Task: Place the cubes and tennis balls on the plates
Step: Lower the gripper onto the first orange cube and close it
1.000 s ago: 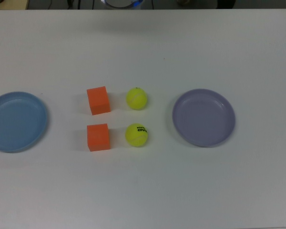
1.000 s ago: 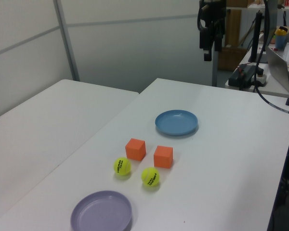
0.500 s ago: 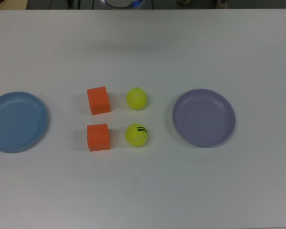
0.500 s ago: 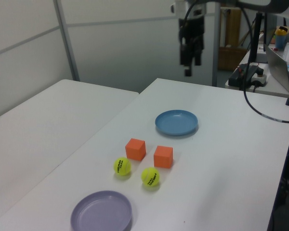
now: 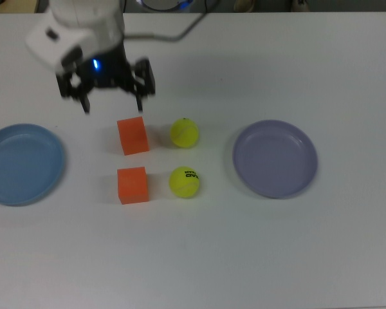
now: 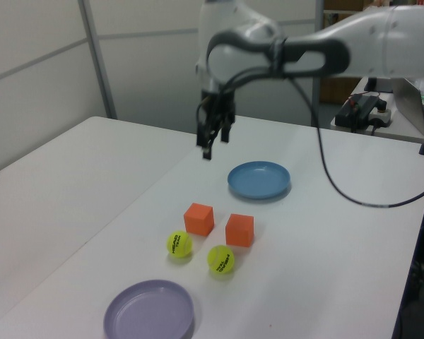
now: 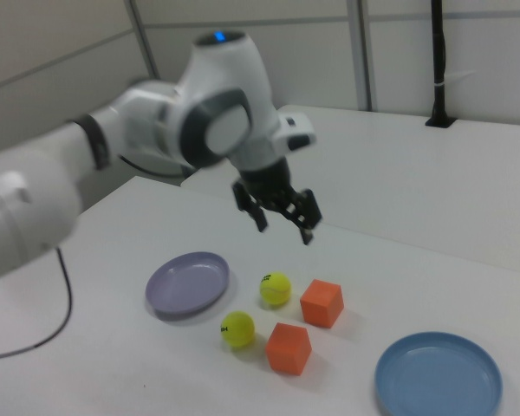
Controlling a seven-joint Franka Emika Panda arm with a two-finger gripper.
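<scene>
Two orange cubes (image 5: 132, 135) (image 5: 132, 185) sit side by side mid-table, with two tennis balls (image 5: 184, 133) (image 5: 184, 181) just to their right in the top view. A light blue plate (image 5: 22, 164) lies at the top view's left and a lavender plate (image 5: 275, 158) at its right; both hold nothing. My gripper (image 5: 112, 103) hangs open and empty in the air, beyond the upper cube in the top view. In the left view the gripper (image 6: 213, 141) is well above the cube (image 6: 198, 219). The right view has the gripper (image 7: 284, 227) above a ball (image 7: 275, 288) and cube (image 7: 321, 302).
A second white table (image 6: 49, 183) adjoins at the left view's left. A laptop (image 6: 413, 88) and cables sit at the left view's far right. The arm's black cable (image 6: 339, 191) hangs over the table near the blue plate (image 6: 258, 179).
The arm swung from the back of the table into the top view, moving left and down in the left view to hover near the cubes. Cubes, balls and plates stayed put.
</scene>
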